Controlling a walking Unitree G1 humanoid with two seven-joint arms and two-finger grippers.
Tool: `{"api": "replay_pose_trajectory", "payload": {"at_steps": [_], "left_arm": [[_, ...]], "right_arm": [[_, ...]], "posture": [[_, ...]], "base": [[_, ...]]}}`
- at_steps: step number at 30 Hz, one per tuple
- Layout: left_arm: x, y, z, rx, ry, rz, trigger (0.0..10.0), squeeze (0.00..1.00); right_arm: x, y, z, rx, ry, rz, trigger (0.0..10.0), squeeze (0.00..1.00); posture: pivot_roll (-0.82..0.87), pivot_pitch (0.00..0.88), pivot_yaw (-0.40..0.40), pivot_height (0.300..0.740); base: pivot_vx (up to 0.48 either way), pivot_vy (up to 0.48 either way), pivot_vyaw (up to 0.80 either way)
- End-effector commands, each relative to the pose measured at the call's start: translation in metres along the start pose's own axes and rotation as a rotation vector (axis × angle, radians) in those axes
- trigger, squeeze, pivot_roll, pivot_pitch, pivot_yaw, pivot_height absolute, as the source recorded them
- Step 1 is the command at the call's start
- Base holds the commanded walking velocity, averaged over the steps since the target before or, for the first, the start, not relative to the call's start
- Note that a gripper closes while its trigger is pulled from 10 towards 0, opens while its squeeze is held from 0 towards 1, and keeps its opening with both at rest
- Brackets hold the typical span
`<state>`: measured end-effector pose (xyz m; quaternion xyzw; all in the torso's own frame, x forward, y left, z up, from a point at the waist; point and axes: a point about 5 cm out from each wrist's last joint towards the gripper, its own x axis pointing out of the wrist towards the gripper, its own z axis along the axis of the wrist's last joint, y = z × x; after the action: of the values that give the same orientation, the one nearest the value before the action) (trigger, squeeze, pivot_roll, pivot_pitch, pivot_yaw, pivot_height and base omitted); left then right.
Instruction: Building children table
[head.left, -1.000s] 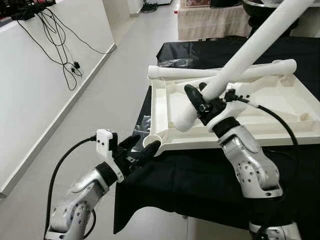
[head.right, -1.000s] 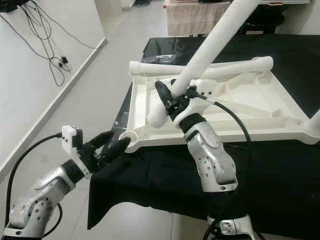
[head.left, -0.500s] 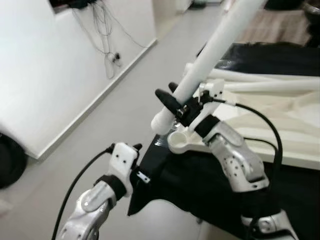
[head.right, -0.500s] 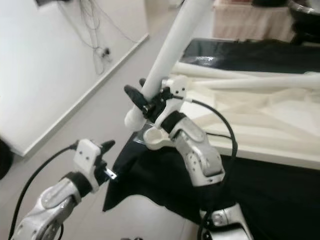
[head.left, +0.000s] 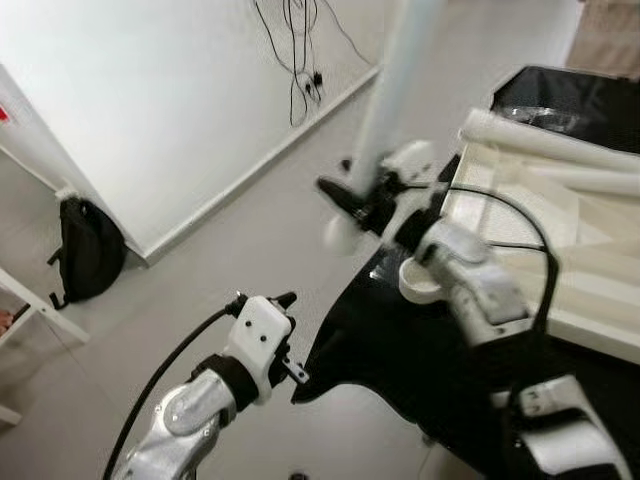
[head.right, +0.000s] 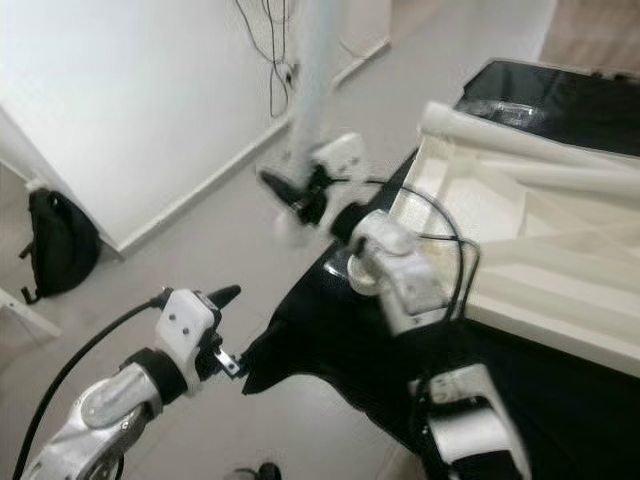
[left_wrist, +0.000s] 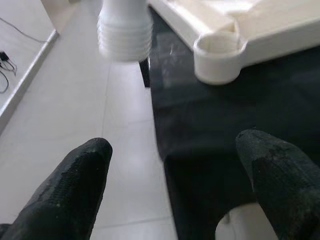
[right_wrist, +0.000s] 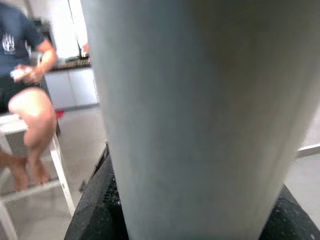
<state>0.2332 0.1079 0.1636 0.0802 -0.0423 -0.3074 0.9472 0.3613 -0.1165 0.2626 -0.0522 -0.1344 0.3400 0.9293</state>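
Note:
My right gripper (head.left: 356, 196) is shut on a white table leg (head.left: 400, 90), which stands nearly upright; its ribbed end (head.left: 340, 232) hangs over the floor just off the table's corner. The leg (right_wrist: 200, 125) is close up in the right wrist view, between black fingers (right_wrist: 95, 210). The upturned white tabletop (head.left: 570, 290) lies on the black cloth, its round corner socket (head.left: 420, 280) empty. My left gripper (head.left: 287, 300) hovers low beside the table corner, open and holding nothing. Its fingertips (left_wrist: 75, 180) frame the socket (left_wrist: 219, 55) and the ribbed end (left_wrist: 125, 32).
Another white leg (head.left: 540, 140) lies across the tabletop. A black backpack (head.left: 88, 250) leans against the white wall, where cables (head.left: 300, 50) hang. A white frame (head.left: 25, 300) stands at the far left. A person (right_wrist: 25, 100) sits on a white stool in the right wrist view.
The camera has swung left towards the wall. My right gripper tipped the leg more upright and carried its ribbed end off the table's corner. My left gripper drew back from the corner socket.

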Motion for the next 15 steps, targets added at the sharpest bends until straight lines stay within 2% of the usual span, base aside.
{"api": "replay_pose_trajectory", "payload": {"at_steps": [1, 4, 8, 12, 15], "left_arm": [[-0.004, 0.003, -0.004, -0.01, 0.023, 0.004, 10.0, 0.0], [-0.001, 0.004, -0.005, -0.001, 0.022, -0.001, 10.0, 0.0], [0.001, 0.004, -0.006, -0.004, 0.016, -0.01, 10.0, 0.0], [0.001, 0.003, -0.006, -0.03, 0.006, -0.009, 10.0, 0.0], [0.001, -0.001, -0.004, -0.02, 0.0, -0.02, 10.0, 0.0]], "right_arm": [[0.001, -0.002, 0.007, -0.034, -0.016, 0.015, 10.0, 0.0], [-0.003, -0.01, 0.013, -0.082, 0.01, 0.047, 10.0, 0.0], [-0.004, -0.011, 0.015, -0.096, 0.021, 0.088, 10.0, 0.0], [-0.007, -0.009, 0.024, -0.053, -0.018, 0.168, 10.0, 0.0], [-0.01, -0.011, 0.033, -0.038, -0.049, 0.236, 10.0, 0.0]], "posture": [[0.0, 0.272, 0.07, 0.74], [-0.03, 0.287, 0.053, 0.74], [-0.04, 0.291, 0.043, 0.74], [-0.05, 0.299, 0.037, 0.74], [-0.05, 0.306, 0.032, 0.74]], "base": [[0.0, 0.0, 0.0], [0.0, 0.0, 0.0], [0.0, 0.0, 0.0], [0.0, 0.0, 0.0], [0.0, 0.0, 0.0]]}}
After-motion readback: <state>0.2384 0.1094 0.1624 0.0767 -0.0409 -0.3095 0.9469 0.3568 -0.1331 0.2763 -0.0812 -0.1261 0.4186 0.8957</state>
